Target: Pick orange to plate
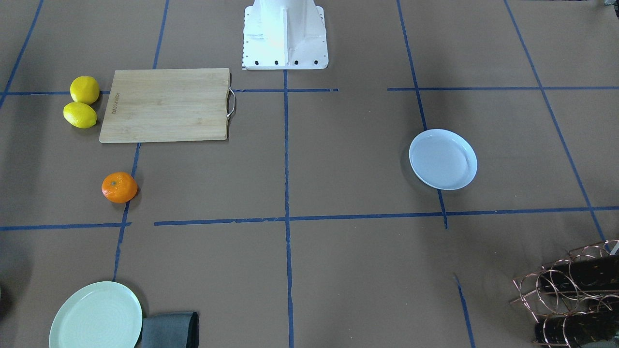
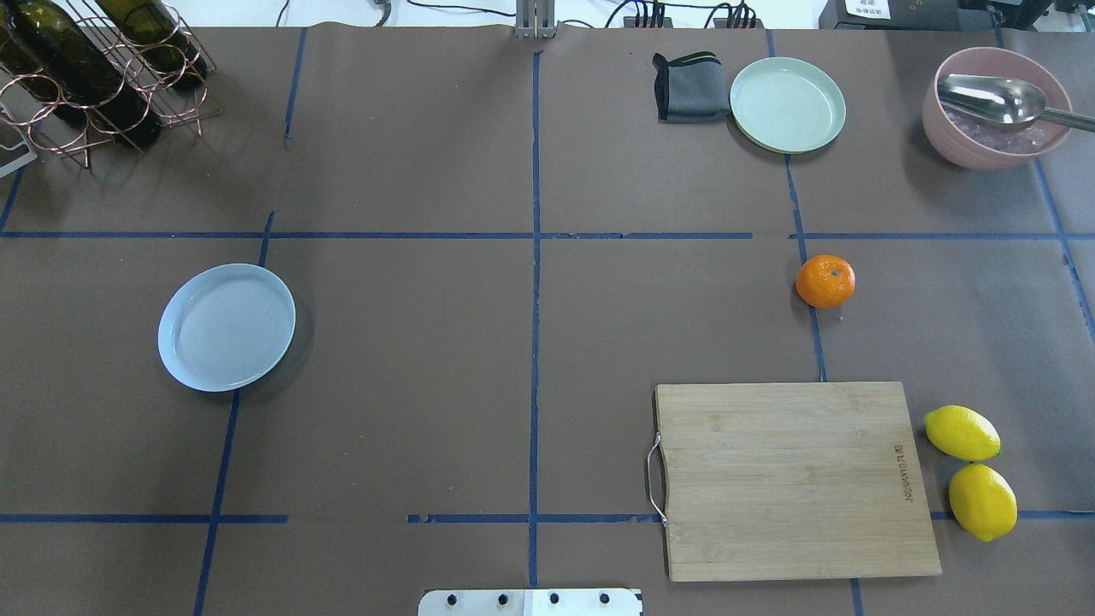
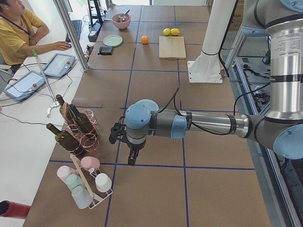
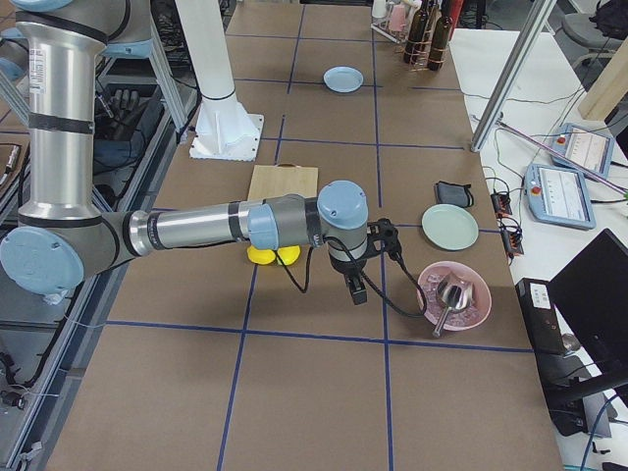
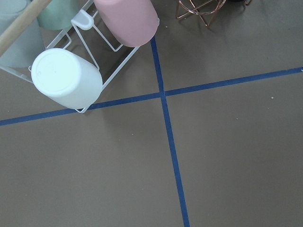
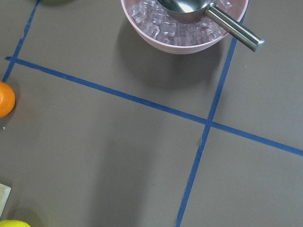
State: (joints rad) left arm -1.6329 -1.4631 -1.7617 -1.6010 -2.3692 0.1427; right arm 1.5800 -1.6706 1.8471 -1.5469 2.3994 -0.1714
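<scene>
Tabletop: brown paper cover (image 2: 411, 385) crossed by blue tape lines, with the robot base at the middle of the robot's edge.
Orange: the orange (image 2: 825, 281) lies on the right half of the tabletop, on a blue tape line. It is between the wooden cutting board (image 2: 796, 479) on the robot's side and the green plate (image 2: 788, 104) at the far edge, and touches neither.
Plate: the pale blue plate (image 2: 227, 327) sits on the left half, well apart from the orange, with nothing on it.
Left fingers: the left fingers (image 3: 131, 158) point down above the left end of the tabletop, near the bottle rack (image 3: 78, 127) and the cup rack (image 3: 87, 184). Whether they are released or clenched, I cannot tell.
Right fingers: the right fingers (image 4: 354, 287) point down above the right end, near the pink bowl (image 4: 471, 312). Their state I cannot tell either.
Other things: two lemons (image 2: 962, 433) lie just beside the board's right edge, and a grey cloth (image 2: 684, 85) lies beside the green plate.
</scene>
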